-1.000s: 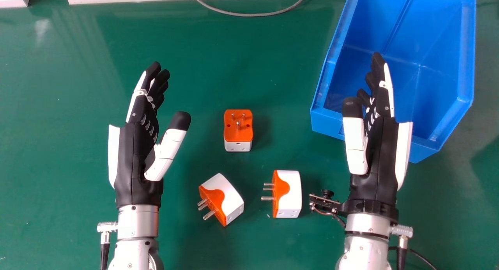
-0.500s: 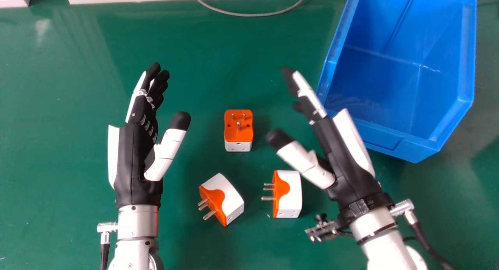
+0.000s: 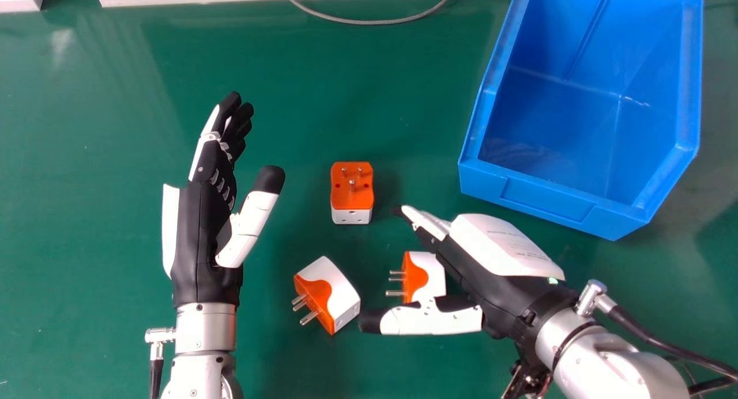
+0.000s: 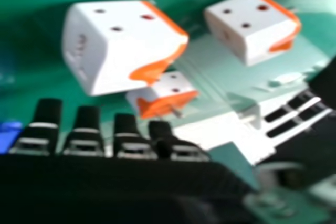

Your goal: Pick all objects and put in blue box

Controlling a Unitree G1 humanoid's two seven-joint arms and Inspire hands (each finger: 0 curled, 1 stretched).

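Green tabletop [image 3: 127, 99] separates the blue plastic box [image 3: 548, 200], two o'clock, from my wide-spread right hand [image 3: 490, 286], four o'clock, overlapping an orange-and-white plug adapter's [image 3: 412, 275] edges; my left hand [image 3: 199, 237], also wide, nine o'clock.

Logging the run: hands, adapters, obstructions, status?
Right hand open by nearest adapter, left hand open. Other two adapters on table. Nothing blocking blue box.

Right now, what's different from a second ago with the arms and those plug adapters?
The right hand has left its place over the blue box and swung down and to the left in the head view, so its thumb now crosses the nearest adapter. Nothing has been taken hold of. The left hand, the box and all three adapters stayed put.
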